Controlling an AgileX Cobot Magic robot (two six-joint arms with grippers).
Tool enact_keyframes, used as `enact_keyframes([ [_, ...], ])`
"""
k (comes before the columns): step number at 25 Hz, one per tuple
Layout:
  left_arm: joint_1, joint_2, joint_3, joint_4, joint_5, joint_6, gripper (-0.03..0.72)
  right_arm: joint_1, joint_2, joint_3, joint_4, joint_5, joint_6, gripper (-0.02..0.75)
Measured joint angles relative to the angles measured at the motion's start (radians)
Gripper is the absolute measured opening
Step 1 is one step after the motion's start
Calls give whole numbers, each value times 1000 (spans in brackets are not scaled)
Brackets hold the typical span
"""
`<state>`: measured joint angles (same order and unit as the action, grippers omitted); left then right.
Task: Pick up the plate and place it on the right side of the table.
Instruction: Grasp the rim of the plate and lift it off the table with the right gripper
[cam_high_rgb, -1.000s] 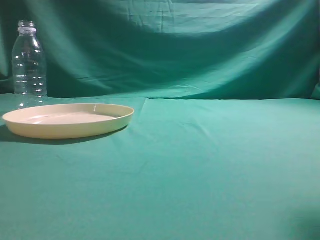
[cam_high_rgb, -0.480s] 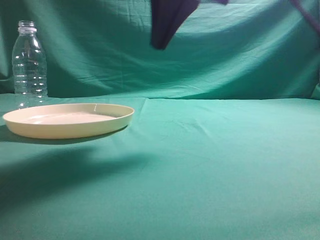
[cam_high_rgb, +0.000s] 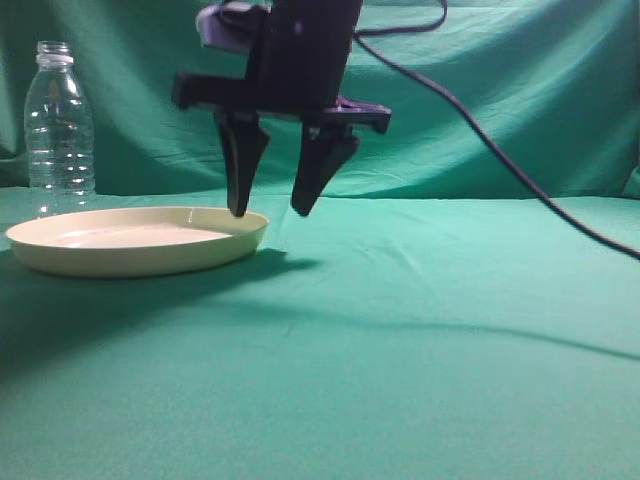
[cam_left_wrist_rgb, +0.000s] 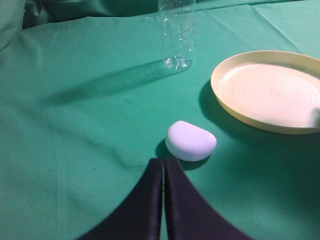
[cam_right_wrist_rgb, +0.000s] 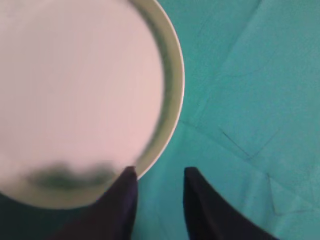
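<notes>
The cream-yellow plate (cam_high_rgb: 135, 240) lies on the teal table (cam_high_rgb: 420, 330) at the left. It also shows in the left wrist view (cam_left_wrist_rgb: 267, 92) and the right wrist view (cam_right_wrist_rgb: 80, 100). My right gripper (cam_high_rgb: 270, 212) is open and hangs over the plate's right rim, one finger above the rim and the other outside it over the cloth. In the right wrist view the gripper (cam_right_wrist_rgb: 159, 172) straddles the rim edge. My left gripper (cam_left_wrist_rgb: 164, 162) is shut and empty, low over the table, apart from the plate; it is out of the exterior view.
A clear plastic bottle (cam_high_rgb: 58, 125) stands behind the plate at the far left, also in the left wrist view (cam_left_wrist_rgb: 176, 32). A small white rounded object (cam_left_wrist_rgb: 191, 141) lies on the cloth just ahead of my left gripper. A black cable (cam_high_rgb: 480, 140) trails from the right arm. Green backdrop cloth (cam_high_rgb: 480, 90) hangs behind.
My right arm has come down from the top of the exterior view to the plate's right rim, with its fingers open. The plate and the bottle have not moved.
</notes>
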<state>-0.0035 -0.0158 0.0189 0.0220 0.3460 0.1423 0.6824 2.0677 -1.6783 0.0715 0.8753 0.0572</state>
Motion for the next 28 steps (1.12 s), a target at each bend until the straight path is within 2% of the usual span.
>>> enact_keyframes([
  [1, 0, 0, 0, 0, 0, 0, 0, 0, 23, -6, 0, -8, 0, 338],
  [3, 0, 0, 0, 0, 0, 0, 0, 0, 61, -11, 0, -33, 0, 393],
  [5, 0, 0, 0, -1, 0, 0, 0, 0, 88, -13, 0, -57, 0, 376],
  [6, 0, 0, 0, -1, 0, 0, 0, 0, 98, -13, 0, -68, 0, 417],
  [10, 0, 0, 0, -1, 0, 0, 0, 0, 124, -13, -1, -111, 0, 402],
  [15, 0, 0, 0, -1, 0, 0, 0, 0, 139, -16, -23, -128, 5, 97],
  [17, 0, 0, 0, -1, 0, 0, 0, 0, 139, -21, -46, -126, 21, 48],
  [18, 0, 0, 0, -1, 0, 0, 0, 0, 139, -27, -60, -118, 32, 64],
  [19, 0, 0, 0, -1, 0, 0, 0, 0, 139, -32, -75, -107, 48, 0],
  [25, 0, 0, 0, -1, 0, 0, 0, 2, 124, -101, -247, 51, 152, 0],
  [28, 0, 0, 0, -1, 0, 0, 0, -24, 80, -103, -300, 151, 168, 0],
])
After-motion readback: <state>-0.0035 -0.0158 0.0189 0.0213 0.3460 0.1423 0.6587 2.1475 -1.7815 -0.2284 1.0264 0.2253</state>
